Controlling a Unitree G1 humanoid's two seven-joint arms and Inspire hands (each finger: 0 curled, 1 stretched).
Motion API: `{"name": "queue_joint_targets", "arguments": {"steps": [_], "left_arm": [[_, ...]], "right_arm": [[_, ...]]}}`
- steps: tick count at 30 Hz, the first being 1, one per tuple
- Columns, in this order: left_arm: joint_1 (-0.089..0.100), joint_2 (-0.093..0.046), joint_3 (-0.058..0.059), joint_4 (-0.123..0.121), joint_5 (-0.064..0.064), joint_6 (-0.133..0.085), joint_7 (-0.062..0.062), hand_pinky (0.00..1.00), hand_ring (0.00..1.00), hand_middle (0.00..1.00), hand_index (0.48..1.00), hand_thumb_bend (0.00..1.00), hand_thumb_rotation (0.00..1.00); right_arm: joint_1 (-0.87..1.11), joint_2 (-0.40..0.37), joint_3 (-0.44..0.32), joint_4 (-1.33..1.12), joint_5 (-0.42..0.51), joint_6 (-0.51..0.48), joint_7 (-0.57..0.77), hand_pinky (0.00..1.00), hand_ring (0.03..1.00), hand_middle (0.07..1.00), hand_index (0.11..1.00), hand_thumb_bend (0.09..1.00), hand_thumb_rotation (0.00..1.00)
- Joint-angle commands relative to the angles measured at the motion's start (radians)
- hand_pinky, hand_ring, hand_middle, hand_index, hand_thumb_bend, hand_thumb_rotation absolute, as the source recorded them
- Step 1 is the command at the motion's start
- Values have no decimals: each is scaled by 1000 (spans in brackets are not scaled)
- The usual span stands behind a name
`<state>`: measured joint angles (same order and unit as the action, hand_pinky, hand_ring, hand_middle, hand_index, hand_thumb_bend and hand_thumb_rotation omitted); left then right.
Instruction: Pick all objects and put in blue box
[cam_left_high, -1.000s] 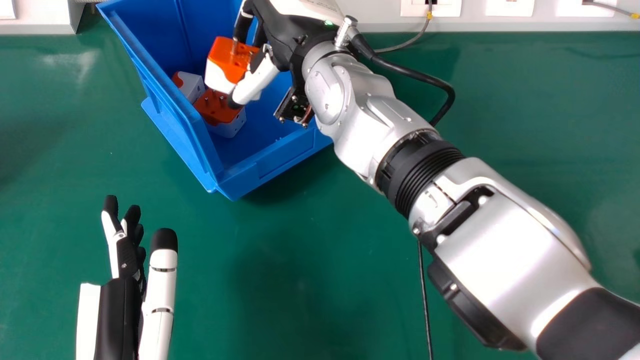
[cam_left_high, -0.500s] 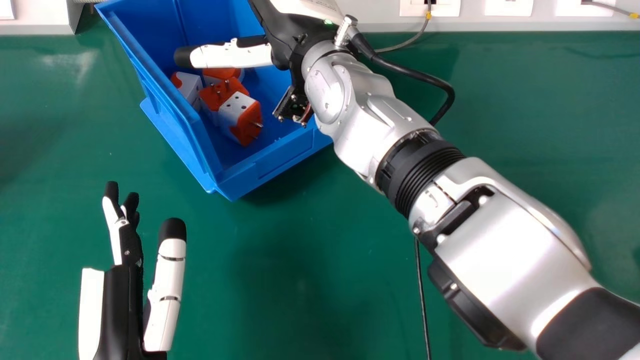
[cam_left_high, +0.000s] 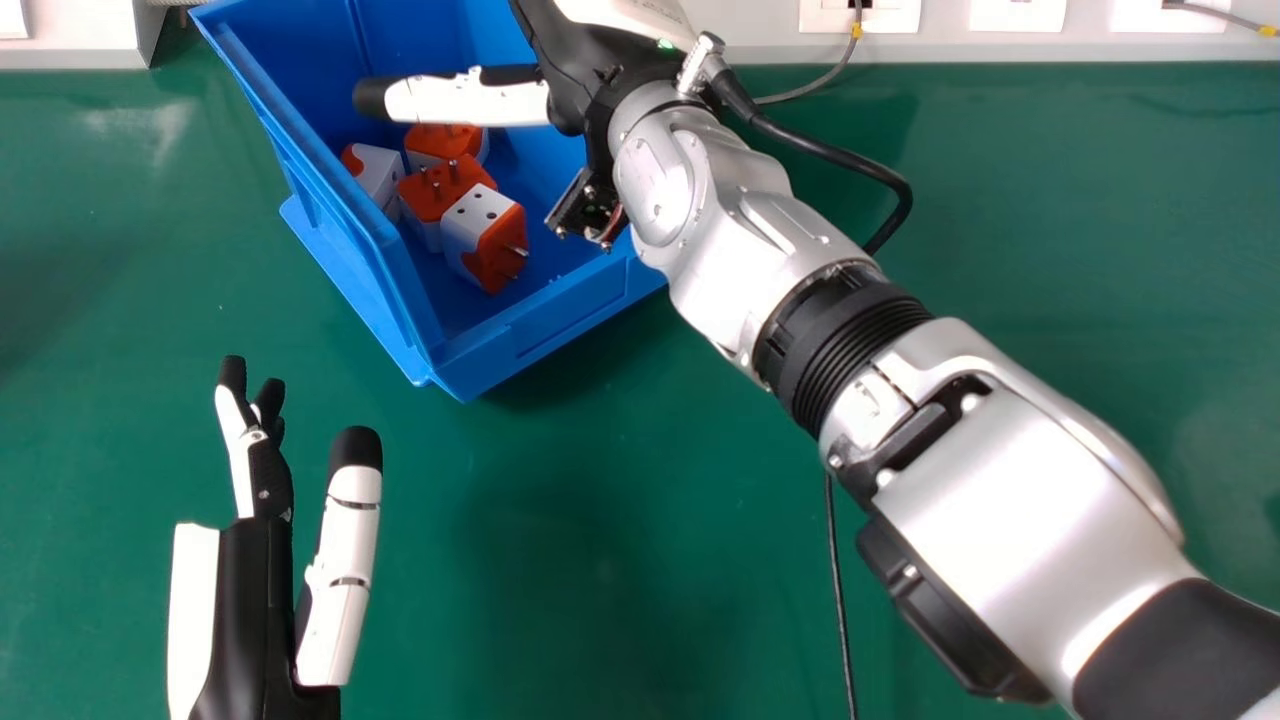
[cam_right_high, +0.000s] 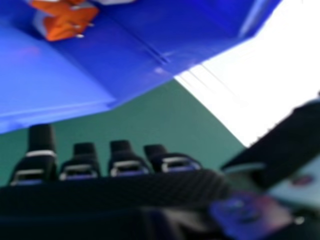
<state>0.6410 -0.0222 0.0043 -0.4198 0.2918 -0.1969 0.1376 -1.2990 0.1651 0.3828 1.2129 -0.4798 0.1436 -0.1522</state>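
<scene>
My right hand (cam_left_high: 575, 60) is over the blue box (cam_left_high: 590, 297) in the head view, open, its thumb stretched out above the box's inside and holding nothing. Below it several orange and white plug adapters lie together: one (cam_left_high: 485, 235) nearest the front wall with its pins sideways, one (cam_left_high: 440, 190) pins up, one (cam_left_high: 445, 143) behind, and a white one (cam_left_high: 376, 172) against the left wall. The right hand view has the right hand (cam_right_high: 125, 162), the blue box (cam_right_high: 140, 55) and an orange adapter (cam_right_high: 67, 22) inside it. My left hand (cam_left_high: 265, 480), also open and empty, is above the table at lower left.
The green table (cam_left_high: 600, 520) spreads around the box. A black cable (cam_left_high: 838, 600) runs past the right forearm toward the front edge. At the back, a pale wall strip (cam_left_high: 760, 25) carries sockets, with a thin grey cable (cam_left_high: 815, 88) beside them.
My right hand has let go of an orange and white adapter, which now lies in the box, and has risen a little. My left hand has moved forward and a little right, its thumb still spread.
</scene>
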Motion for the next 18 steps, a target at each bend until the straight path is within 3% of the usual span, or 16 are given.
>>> {"name": "queue_joint_targets", "arguments": {"steps": [1, 5, 8, 12, 18], "left_arm": [[-8, 7, 9, -7, -5, 2, 2, 1000, 1000, 1000, 1000, 456, 1000], [-29, 23, 35, 2, -27, 5, -9, 1000, 1000, 1000, 1000, 451, 1000], [-42, 37, 57, 14, -46, 0, -16, 1000, 1000, 1000, 1000, 445, 1000], [-57, 54, 81, 23, -66, -2, -25, 1000, 1000, 1000, 1000, 459, 1000], [-80, 80, 121, 35, -84, -13, -38, 1000, 1000, 1000, 1000, 474, 1000]], "right_arm": [[21, 6, -24, -73, 17, -31, -42, 867, 1000, 1000, 1000, 699, 782], [123, -13, -39, -221, 26, -62, -82, 873, 1000, 1000, 1000, 664, 746], [324, -56, -36, -533, 8, -70, -86, 893, 1000, 1000, 1000, 606, 691], [530, -100, -26, -831, -12, -80, -64, 912, 1000, 1000, 1000, 562, 692], [881, -193, -57, -1178, 43, -248, -50, 941, 1000, 1000, 1000, 532, 743]]}}
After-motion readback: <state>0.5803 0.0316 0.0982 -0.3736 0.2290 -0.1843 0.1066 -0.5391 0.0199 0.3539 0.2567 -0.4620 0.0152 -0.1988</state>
